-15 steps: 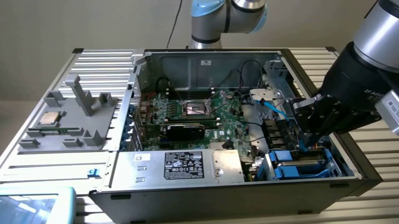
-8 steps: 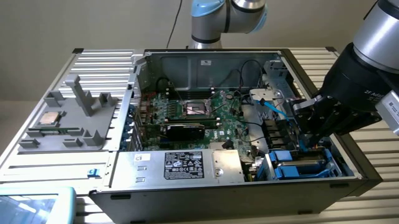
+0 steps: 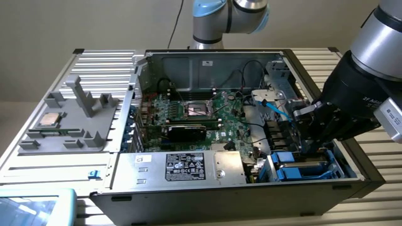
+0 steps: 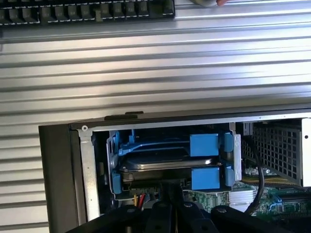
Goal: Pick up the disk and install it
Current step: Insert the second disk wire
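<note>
Pressing down: gripper (image 3: pixel 309 149) fingers closed together, holding nothing | disk (image 4: pixel 167 162) seated in blue bay (image 3: pixel 301 169) at case (image 3: pixel 188 197) near right corner of exterior view | fingertips right at its edge.

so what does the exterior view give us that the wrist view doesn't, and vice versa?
Exterior only: the whole open computer case with its motherboard, the large silver box with a black label, a grey tray holding a small CPU chip on the exterior view's left, and the arm reaching down into the case's corner.

Wrist only: a keyboard past the case.

Both: the disk in the blue drive bay and the shut gripper right by it.
</note>
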